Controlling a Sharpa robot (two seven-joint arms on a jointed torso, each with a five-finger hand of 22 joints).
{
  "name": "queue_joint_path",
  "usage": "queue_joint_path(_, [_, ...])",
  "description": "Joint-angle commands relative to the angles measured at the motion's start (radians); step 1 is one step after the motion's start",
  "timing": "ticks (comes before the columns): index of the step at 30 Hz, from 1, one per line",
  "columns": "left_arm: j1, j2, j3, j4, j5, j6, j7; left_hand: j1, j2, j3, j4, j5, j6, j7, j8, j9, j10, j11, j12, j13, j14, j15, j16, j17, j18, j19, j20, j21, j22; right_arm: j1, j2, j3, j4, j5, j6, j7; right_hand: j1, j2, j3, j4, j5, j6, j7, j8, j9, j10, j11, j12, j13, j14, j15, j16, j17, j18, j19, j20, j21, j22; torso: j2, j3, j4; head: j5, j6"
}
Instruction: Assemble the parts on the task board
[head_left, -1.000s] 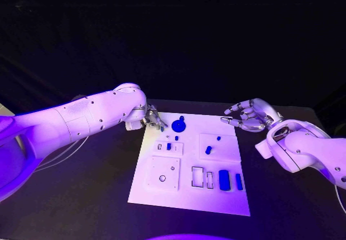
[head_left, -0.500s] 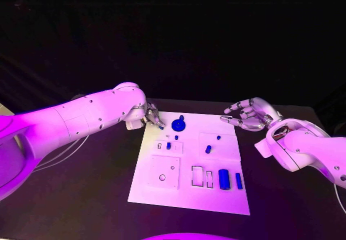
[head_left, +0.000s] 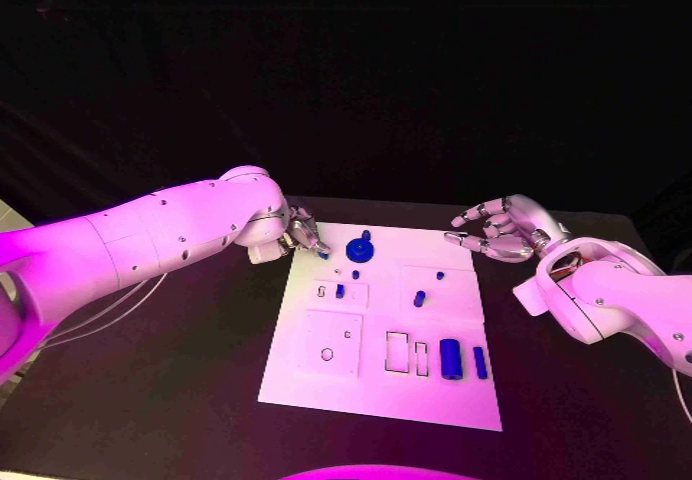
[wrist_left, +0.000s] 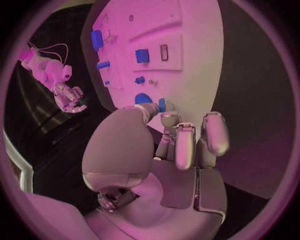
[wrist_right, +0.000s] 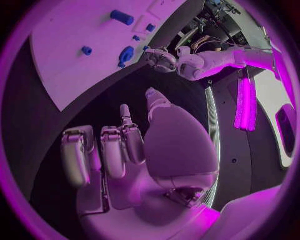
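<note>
The white task board (head_left: 378, 385) lies mid-table with blue parts on it. A round blue part (head_left: 359, 247) sits near its far edge, small blue pieces (head_left: 418, 298) in the middle, and two long blue pieces (head_left: 450, 358) lie beside the empty slots near the front right. My left hand (head_left: 303, 235) hovers over the board's far left corner. In the left wrist view a small blue piece (wrist_left: 162, 104) is pinched between its thumb and a fingertip, beside the round blue part (wrist_left: 142, 98). My right hand (head_left: 498, 232) hangs off the board's far right corner, fingers loosely curled and apart, holding nothing.
Empty rectangular slots (head_left: 395, 351) and a square plate with a hole (head_left: 329, 345) occupy the board's near half. Bare black table (head_left: 173, 380) surrounds the board. My left forearm (head_left: 144, 245) reaches over the table's left side.
The left hand's fingers have shifted very slightly at the board's far left corner. The right hand has stayed where it was.
</note>
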Motion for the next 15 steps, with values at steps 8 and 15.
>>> queue_joint_path(8, [-0.008,-0.088,-0.003,0.155,0.037,-0.058,-0.005,-0.038,-0.027,0.176,-0.146,0.004,0.011,-0.013,0.021,0.105,0.021,-0.003,0.018,0.014,0.054,-0.010,0.007,0.073,-0.008,0.020,-0.005,0.013,0.019,-0.001,-0.002,0.000,-0.002,-0.004,0.012,0.010,0.000,0.009,-0.007,0.000,0.006,-0.007,-0.001,0.003,-0.001,-0.006,0.000,-0.002,0.146,0.098,-0.003,-0.007,0.238,-0.001,0.094,-0.003,-0.005,0.250,-0.009,0.0001,0.0081,0.004,-0.013])
queue_joint_path(15, [-0.023,-0.139,-0.008,0.245,-0.016,-0.075,-0.010,-0.060,-0.041,0.214,-0.170,0.007,0.021,-0.016,0.024,0.107,0.036,-0.006,0.029,0.026,0.057,-0.013,0.010,0.081,-0.011,0.033,-0.008,0.022,0.036,-0.001,-0.002,0.000,-0.005,-0.009,0.011,0.013,0.000,0.010,-0.007,0.000,0.008,-0.007,-0.001,0.004,-0.001,-0.006,0.000,-0.002,0.146,0.098,-0.003,-0.007,0.237,-0.001,0.094,-0.003,-0.005,0.250,-0.010,-0.0002,0.0102,0.008,-0.020])
